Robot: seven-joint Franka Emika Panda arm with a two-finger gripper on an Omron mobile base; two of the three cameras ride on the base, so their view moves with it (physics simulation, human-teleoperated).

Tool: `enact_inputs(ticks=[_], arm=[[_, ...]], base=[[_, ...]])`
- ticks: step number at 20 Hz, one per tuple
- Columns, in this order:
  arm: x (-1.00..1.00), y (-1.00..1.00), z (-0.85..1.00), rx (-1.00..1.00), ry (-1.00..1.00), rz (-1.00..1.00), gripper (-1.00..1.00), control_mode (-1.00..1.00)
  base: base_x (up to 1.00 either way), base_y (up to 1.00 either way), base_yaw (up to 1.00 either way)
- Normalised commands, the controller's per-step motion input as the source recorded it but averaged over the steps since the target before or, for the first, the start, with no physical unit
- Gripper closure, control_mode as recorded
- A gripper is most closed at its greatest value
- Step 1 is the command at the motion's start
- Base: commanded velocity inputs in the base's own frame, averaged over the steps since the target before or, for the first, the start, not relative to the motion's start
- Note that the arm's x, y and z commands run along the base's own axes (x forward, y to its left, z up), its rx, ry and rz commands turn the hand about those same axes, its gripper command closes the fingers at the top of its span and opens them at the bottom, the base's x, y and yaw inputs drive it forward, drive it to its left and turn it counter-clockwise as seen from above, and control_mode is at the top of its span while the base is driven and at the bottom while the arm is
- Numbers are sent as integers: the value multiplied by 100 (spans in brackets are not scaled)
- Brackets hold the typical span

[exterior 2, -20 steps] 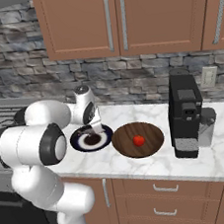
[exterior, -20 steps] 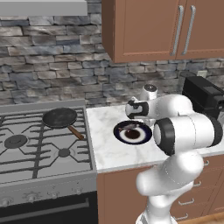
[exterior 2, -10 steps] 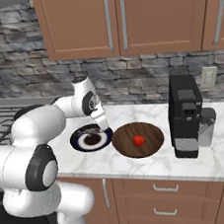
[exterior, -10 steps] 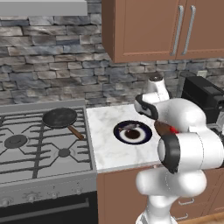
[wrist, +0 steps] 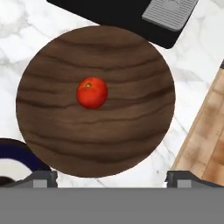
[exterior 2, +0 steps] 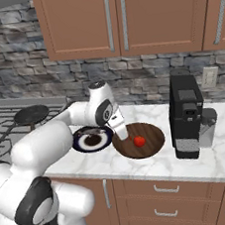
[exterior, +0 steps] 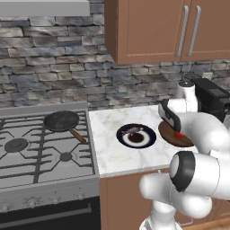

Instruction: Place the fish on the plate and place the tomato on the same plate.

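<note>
The fish lies on the plate, a small grey-brown piece near its back; both also appear in the left base view, fish on plate. The tomato rests in the middle of a brown round bowl just right of the plate. My gripper hangs open and empty over the bowl's left part. From the hand, the tomato sits a little left of centre in the bowl, with both fingertips wide apart. A slice of plate shows at lower left.
A black coffee machine stands right of the bowl. A black frying pan with a wooden handle sits on the stove at the left. Wall cabinets hang overhead. The counter's front edge runs close in front of the bowl.
The arm has swung right, from above the plate to above the brown bowl. The fish stays on the plate and the tomato stays in the bowl.
</note>
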Motion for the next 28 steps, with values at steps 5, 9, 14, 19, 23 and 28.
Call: enact_inputs(ticks=[5, 9, 14, 19, 23, 28], arm=[[-5, -54, 2, 14, 0, 12, -100, -100], [8, -40, 0, 25, 0, 13, -100, -100], [31, -20, -8, 17, -2, 13, -100, -100], [58, 0, -29, 3, -17, 11, -100, -100], [34, 0, -41, 0, -3, 5, -100, -100], [12, 0, -50, 0, 0, 0, -100, -100]], base=[[0, 0, 0], [0, 0, 0], [0, 0, 0], [0, 0, 0], [0, 0, 0], [0, 0, 0]])
